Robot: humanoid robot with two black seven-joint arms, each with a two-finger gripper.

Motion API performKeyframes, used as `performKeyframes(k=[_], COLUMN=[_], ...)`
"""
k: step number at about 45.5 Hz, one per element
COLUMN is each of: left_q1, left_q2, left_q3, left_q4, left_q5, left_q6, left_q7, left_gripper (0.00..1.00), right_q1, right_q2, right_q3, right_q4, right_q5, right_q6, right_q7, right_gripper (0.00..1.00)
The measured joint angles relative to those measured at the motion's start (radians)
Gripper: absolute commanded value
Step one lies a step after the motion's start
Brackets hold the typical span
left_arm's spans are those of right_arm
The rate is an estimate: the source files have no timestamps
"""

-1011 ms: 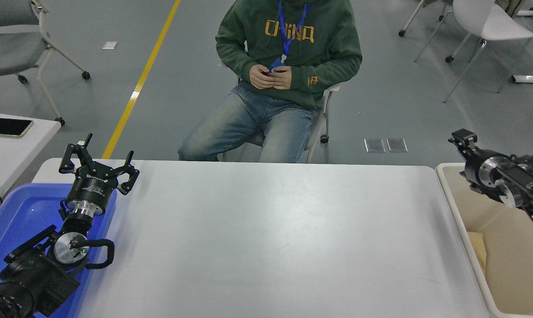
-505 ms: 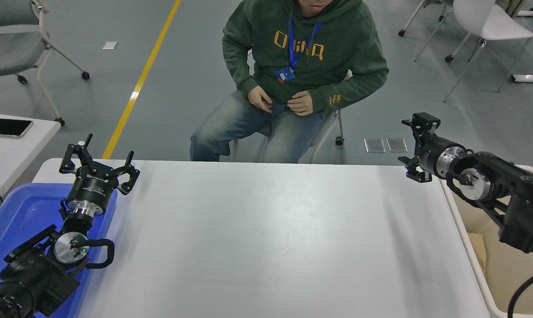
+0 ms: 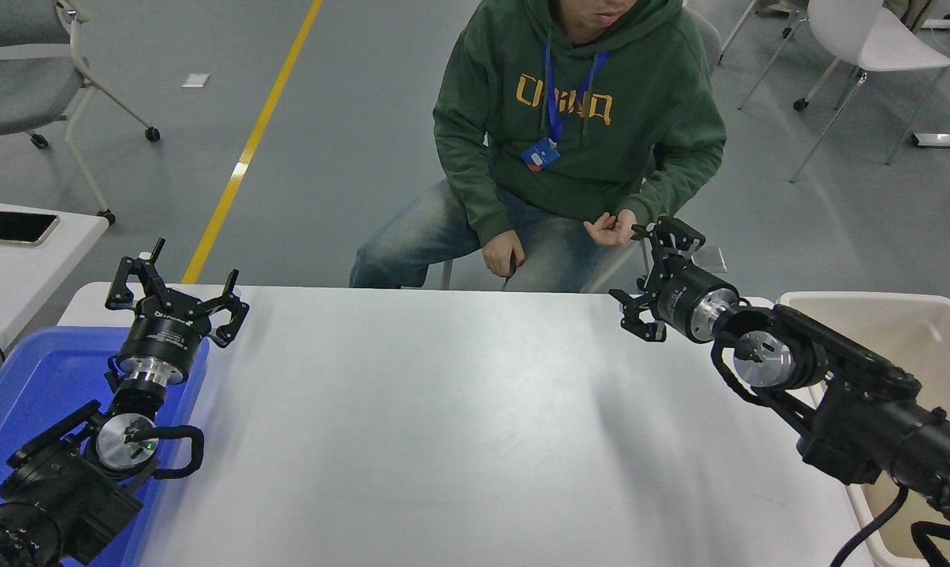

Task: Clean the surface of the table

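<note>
Nearest, left arm sits parked at lower left over a blue bin; left gripper w/ fingers spread apart, holding nothing, at the table's far-left corner; right arm comes in from lower right, crossing above a beige bin that sits just beside the table's right edge; the table surface fills the middle of view, glossy white, rounded corners, long axis running left-right across the picture, short axis pointing away toward the person; no cloth, rubbish or other item visible on it; right gripper hangs over the far-right part of the top, near the far edge, fingers apart, nothing in them, aimed up-left toward the person seated beyond; the person's hand is open, palm up, just beside the gripper's far finger; cannot tell if touching. Judgement: reads as a reach or hand-over step, not wiping yet, since gripper carries no wiping tool; next move prob. calls for getting sth. to wipe with, then closing on it cleanly w/o nipping fingers.
</note>
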Motion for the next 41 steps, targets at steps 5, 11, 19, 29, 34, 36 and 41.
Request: performKeyframes(k=[5,11,19,29,34,36,41], left_q1=[0.000,0.000,0.000,0.000,0.000,0.000,0.000], left_q2=[0.000,0.000,0.000,0.000,0.000,0.000,0.000], left_q3=[0.000,0.000,0.000,0.000,0.000,0.000,0.000], left_q4=[0.000,0.000,0.000,0.000,0.000,0.000,0.000], left_q5=[0.000,0.000,0.000,0.000,0.000,0.000,0.000], left_q6=[0.000,0.000,0.000,0.000,0.000,0.000,0.000], left_q7=[0.000,0.000,0.000,0.000,0.000,0.000,0.000], left_gripper=[1.00,1.00,1.00,1.00,1.00,1.00,1.00], right_q1=[-0.026,-0.051,-0.070,-0.081,-0.085,-0.085,-0.086], right_q2=[0.028,0.060,0.080,0.094,0.105,0.108,0.115], right_q3=[0.003,0.006,0.007,0.009,0.009,0.009,0.010], right_q4=[0.032,0.048,0.041,0.013,-0.007,-0.011,-0.022], right_q5=[-0.002,-0.006,-0.009,-0.010,-0.010,-0.010,-0.010], right_q6=[-0.001,-0.015,-0.049,-0.077,-0.085,-0.087,-0.098], right_q7=[0.050,0.090,0.117,0.140,0.147,0.149,0.154], right_gripper=[1.00,1.00,1.00,1.00,1.00,1.00,1.00])
